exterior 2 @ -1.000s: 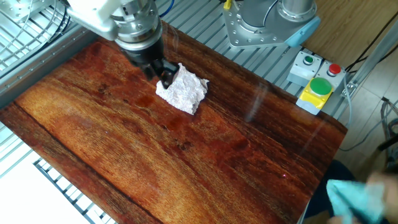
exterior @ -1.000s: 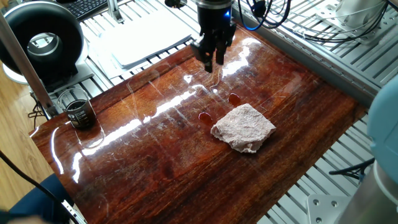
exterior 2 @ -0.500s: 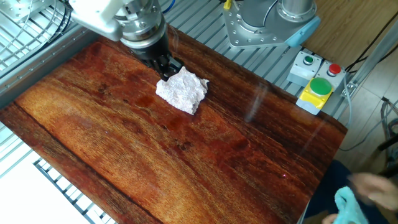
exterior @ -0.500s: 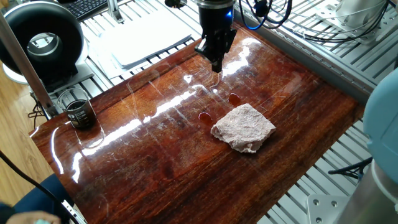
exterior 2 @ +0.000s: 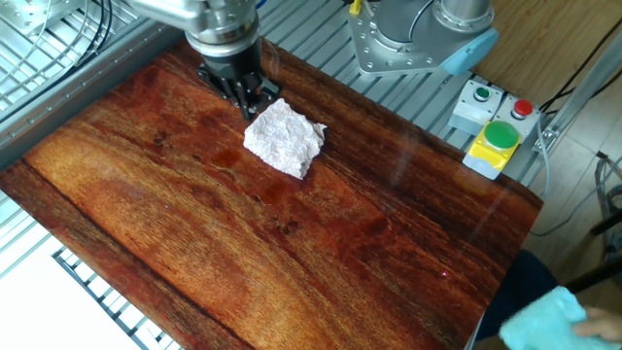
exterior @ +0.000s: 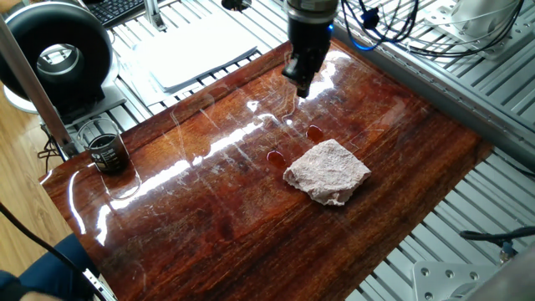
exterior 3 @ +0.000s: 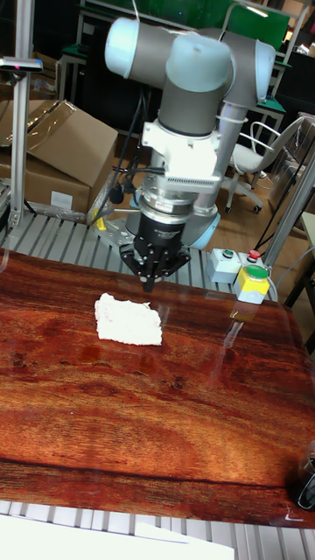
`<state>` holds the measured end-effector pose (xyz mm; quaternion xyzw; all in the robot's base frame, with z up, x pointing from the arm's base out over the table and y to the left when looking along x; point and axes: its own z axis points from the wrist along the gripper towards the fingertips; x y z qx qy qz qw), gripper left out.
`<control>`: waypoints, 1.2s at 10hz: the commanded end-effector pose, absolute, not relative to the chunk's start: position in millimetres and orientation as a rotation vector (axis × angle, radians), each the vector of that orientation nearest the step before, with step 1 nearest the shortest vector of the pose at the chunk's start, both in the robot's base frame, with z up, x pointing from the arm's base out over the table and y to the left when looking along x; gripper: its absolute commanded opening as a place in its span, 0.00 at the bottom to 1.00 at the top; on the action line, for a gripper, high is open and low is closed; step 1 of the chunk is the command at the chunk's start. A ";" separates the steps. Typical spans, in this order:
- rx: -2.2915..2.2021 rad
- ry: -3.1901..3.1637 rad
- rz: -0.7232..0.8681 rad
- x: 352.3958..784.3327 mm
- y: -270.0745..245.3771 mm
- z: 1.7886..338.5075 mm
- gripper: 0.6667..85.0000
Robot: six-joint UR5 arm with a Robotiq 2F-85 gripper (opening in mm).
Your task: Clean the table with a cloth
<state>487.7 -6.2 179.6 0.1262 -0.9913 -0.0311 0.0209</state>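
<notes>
The cloth is a pale pinkish, nubbly rag lying flat on the glossy reddish-brown table. My gripper hangs well above the wood, just beyond the cloth's far edge and apart from it. Its fingers are pressed together and hold nothing. Two small wet spots shine on the wood between the gripper and the cloth.
A white board lies past the table's far edge. A black round device and a dark glass jar stand at the left corner. A button box and the arm's base sit beside the table. A light-blue cloth shows at the lower right.
The gripper's fingers stayed closed with nothing between them. The gripper then shifted sideways along the table's far side, staying above the wood. The cloth has not moved.
</notes>
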 end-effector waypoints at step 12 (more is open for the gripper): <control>0.534 -3.035 -0.022 492.5 7.0 248.3 0.00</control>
